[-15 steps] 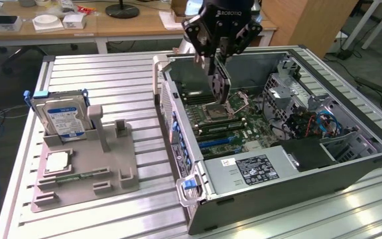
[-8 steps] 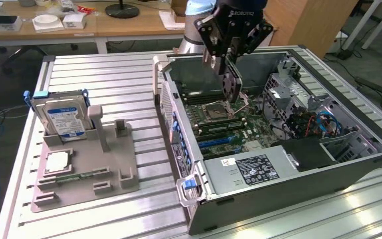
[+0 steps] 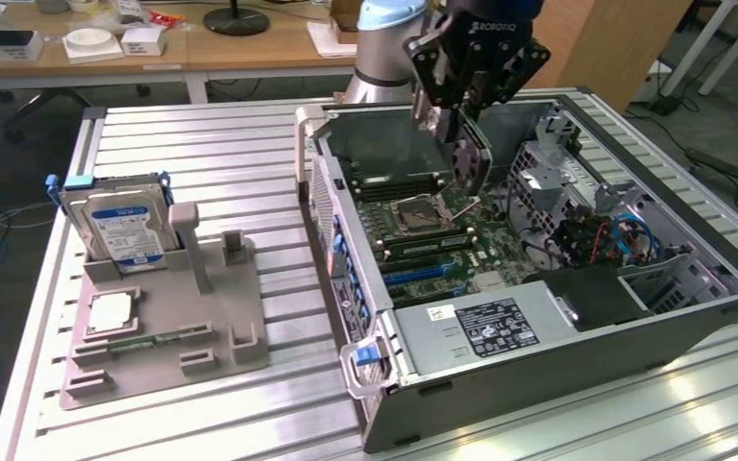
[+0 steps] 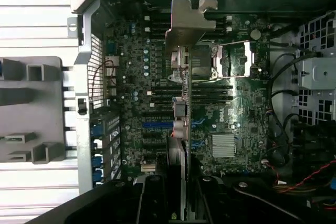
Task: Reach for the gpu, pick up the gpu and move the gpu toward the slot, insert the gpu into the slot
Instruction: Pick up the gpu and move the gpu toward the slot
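Observation:
My gripper (image 3: 461, 120) hangs over the open computer case (image 3: 575, 355) and is shut on the gpu (image 3: 469, 165). The dark card hangs edge-down below the fingers, above the motherboard near the processor socket (image 3: 418, 213). In the wrist view the gpu (image 4: 179, 103) appears edge-on between the two black fingers (image 4: 153, 200), with its metal end bracket (image 4: 188, 22) at the far end. My gripper (image 4: 178, 200) holds the card's near end. The blue slot (image 4: 157, 125) lies on the motherboard just beside the card's line; it also shows in the exterior view as the blue slot (image 3: 423, 275).
A grey fixture (image 3: 215, 331) on the exterior view's left holds a blue-labelled hard drive (image 3: 123, 229) and a silver processor chip (image 3: 112, 309). Inside the case sit a power supply (image 3: 491, 327), drive cages and cables (image 3: 600, 240). The case walls rise around the motherboard.

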You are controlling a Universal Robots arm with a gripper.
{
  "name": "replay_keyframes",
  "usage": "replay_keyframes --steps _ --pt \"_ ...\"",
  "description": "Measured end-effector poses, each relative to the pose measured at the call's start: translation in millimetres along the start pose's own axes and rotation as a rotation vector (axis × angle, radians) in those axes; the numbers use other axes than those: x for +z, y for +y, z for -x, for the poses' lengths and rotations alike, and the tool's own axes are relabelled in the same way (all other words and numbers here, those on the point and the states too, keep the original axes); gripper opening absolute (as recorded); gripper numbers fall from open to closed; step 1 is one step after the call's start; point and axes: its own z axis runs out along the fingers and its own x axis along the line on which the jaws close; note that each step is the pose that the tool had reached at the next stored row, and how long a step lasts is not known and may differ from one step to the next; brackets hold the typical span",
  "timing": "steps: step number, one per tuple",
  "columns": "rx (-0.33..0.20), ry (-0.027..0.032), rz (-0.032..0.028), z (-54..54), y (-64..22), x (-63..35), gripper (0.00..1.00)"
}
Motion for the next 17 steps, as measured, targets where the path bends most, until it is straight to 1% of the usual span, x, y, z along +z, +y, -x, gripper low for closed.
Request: replay_keyframes --steps 17 --pt "0.0 -0.0005 0.0 62.8 2.3 1.0 0.26"
